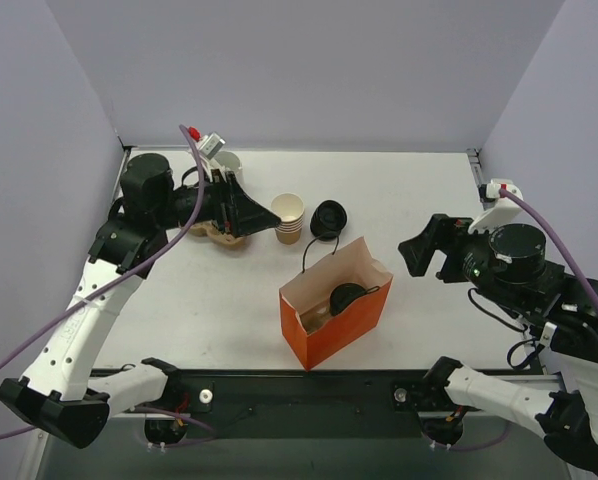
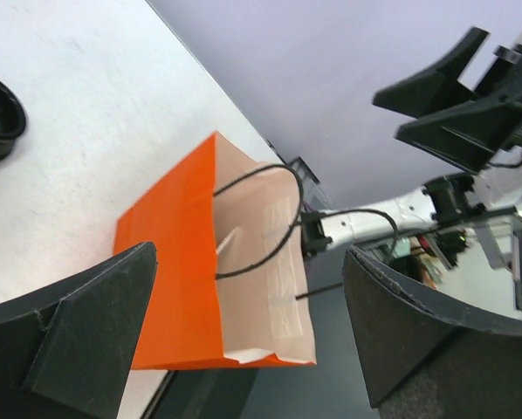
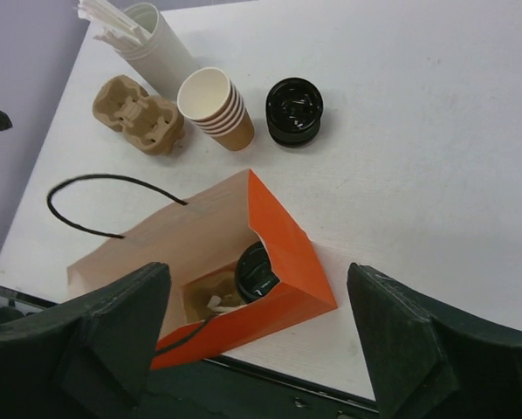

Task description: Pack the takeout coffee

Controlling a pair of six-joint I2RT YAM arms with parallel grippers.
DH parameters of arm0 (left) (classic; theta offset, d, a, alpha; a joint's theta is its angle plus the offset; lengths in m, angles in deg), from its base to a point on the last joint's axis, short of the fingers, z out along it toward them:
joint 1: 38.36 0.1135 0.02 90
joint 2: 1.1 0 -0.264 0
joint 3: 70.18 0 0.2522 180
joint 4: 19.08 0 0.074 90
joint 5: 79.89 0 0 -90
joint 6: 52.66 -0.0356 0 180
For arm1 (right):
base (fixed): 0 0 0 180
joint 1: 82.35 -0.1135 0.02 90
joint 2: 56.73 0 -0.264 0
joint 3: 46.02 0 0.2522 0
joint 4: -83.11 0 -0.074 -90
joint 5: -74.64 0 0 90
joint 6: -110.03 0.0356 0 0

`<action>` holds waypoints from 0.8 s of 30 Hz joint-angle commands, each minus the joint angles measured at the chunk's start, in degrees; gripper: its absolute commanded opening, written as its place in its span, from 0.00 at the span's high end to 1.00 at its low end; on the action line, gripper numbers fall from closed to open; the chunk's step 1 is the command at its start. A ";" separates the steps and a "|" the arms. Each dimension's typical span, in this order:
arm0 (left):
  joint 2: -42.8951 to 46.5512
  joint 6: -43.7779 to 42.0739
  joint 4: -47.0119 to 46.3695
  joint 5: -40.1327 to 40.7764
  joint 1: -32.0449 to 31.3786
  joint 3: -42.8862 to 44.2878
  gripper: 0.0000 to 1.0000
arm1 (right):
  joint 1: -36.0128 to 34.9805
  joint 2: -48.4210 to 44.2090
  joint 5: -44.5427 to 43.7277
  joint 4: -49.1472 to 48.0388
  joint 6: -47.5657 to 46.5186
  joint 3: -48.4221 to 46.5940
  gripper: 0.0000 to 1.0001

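The takeout coffee [image 1: 347,297] sits inside the open orange paper bag [image 1: 319,335] near the table's front edge; only its black lid shows. In the right wrist view the lid [image 3: 257,271] lies deep in the bag [image 3: 287,236]. My left gripper [image 1: 251,212] is open and empty, raised at the back left above the cup carrier. In its wrist view the bag [image 2: 169,262] lies ahead between its fingers [image 2: 95,340]. My right gripper [image 1: 424,248] is open and empty, raised right of the bag.
A stack of lidless tan cups [image 1: 288,217] and a pile of black lids [image 1: 328,217] stand behind the bag. A brown pulp cup carrier [image 3: 139,115] and a white holder of stirrers [image 3: 161,39] are at the back left. The bag's black handles [image 1: 319,250] stick up.
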 commanded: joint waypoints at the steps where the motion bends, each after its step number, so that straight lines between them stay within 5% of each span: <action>1: 3.69 -0.82 -7.39 8.26 -0.20 -0.68 0.03 | 0.21 2.60 1.02 1.11 4.25 -5.77 0.00; 9: 8.98 -2.13 -10.76 14.15 -0.29 -4.48 0.03 | 0.21 7.17 2.87 0.94 2.66 -10.80 0.00; 24: 13.38 -3.80 -9.35 15.65 -0.20 -7.38 0.03 | 0.21 1.64 0.85 -4.42 6.27 -1.74 0.00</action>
